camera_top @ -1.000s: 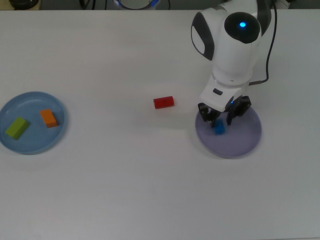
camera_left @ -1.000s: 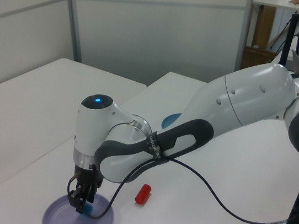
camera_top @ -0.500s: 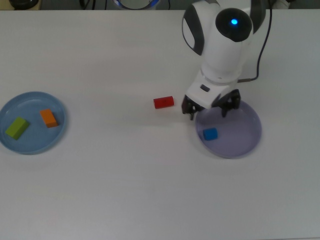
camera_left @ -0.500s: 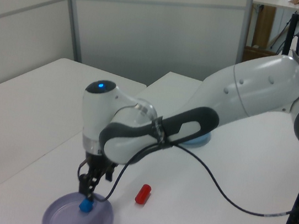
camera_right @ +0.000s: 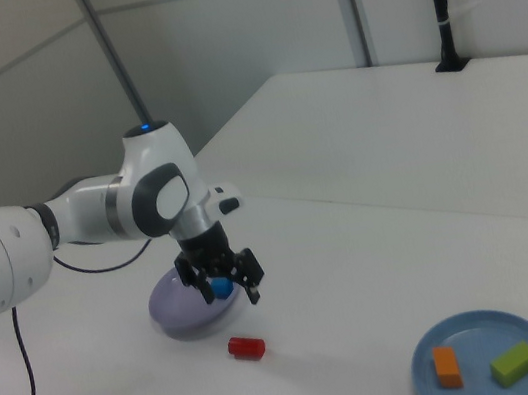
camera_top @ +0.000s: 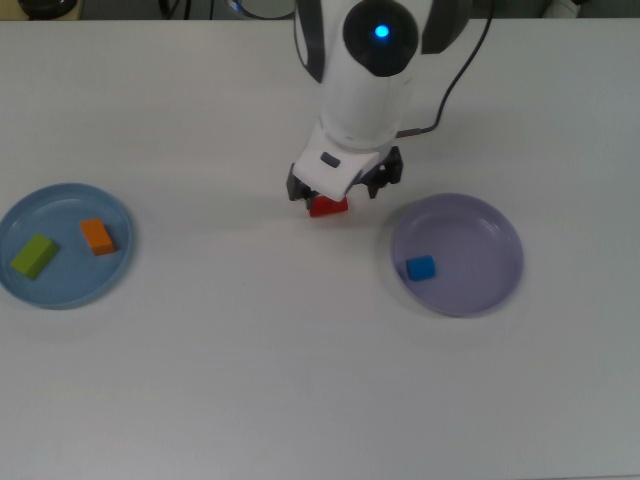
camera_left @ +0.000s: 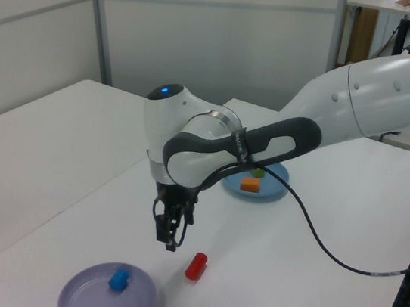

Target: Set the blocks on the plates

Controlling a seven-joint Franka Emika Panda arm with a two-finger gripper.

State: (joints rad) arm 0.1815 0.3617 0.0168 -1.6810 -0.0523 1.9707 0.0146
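Small blue cube-like block point(camera_top: 420, 267) lies flat on round shallow pale lavender plastic plate point(camera_top: 490, 285), toward the top view's left side of it. Green oblong block point(camera_top: 34, 256) and orange oblong block point(camera_top: 97, 236) lie side by side, apart, on round light blue plastic plate point(camera_top: 60, 295). Red oblong block point(camera_left: 195, 266) on its side on bare table between the plates, nearer lavender.

Four small solid-coloured blocks are counted: one green point(camera_top: 34, 256), one orange point(camera_top: 98, 236), one red point(camera_top: 328, 207), one blue point(camera_top: 421, 268). Two round plastic plates are counted: one light blue point(camera_top: 62, 295), one lavender point(camera_top: 480, 260).
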